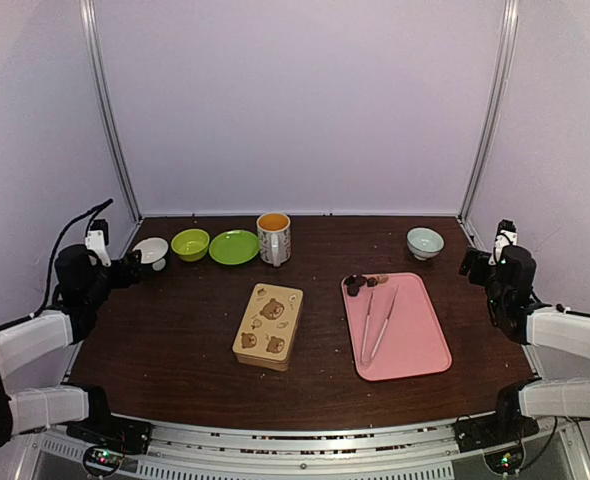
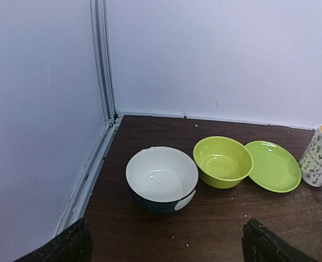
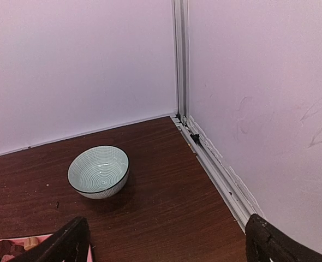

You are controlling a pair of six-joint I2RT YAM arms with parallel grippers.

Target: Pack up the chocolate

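**Chocolate at far corner of pink tray; both grippers spread**

Chocolate (image 1: 359,283): a few tiny rounded lumps, dark brown and matte, with one lighter lump at the edge of the cluster. They sit bunched in the far corner of the tray (image 1: 420,345), on the tin's side. The tray is a flat pink rounded rectangle with a low rim and looks like smooth plastic. Thin metal tongs (image 1: 377,325) lie lengthwise on it, just near of the lumps, with the arms slightly splayed.

Beside the tray and apart from it lies a tan rectangular tin (image 1: 269,326) with a bear-printed lid, turned slightly askew.

Along the far edge stand a glossy mug (image 1: 274,238) with an orange interior, a lime-green plate (image 1: 234,247), a lime-green bowl (image 1: 190,244) and a white bowl (image 1: 152,251) with a dark outside. A pale blue bowl (image 1: 425,242) with ringed lines inside stands alone toward the right.

The counter (image 1: 175,345) is dark brown with wood grain and a few crumbs.

Left gripper (image 2: 169,243): jaws wide apart over bare counter, facing the white bowl. Right gripper (image 3: 169,240): jaws wide apart, facing the pale blue bowl.
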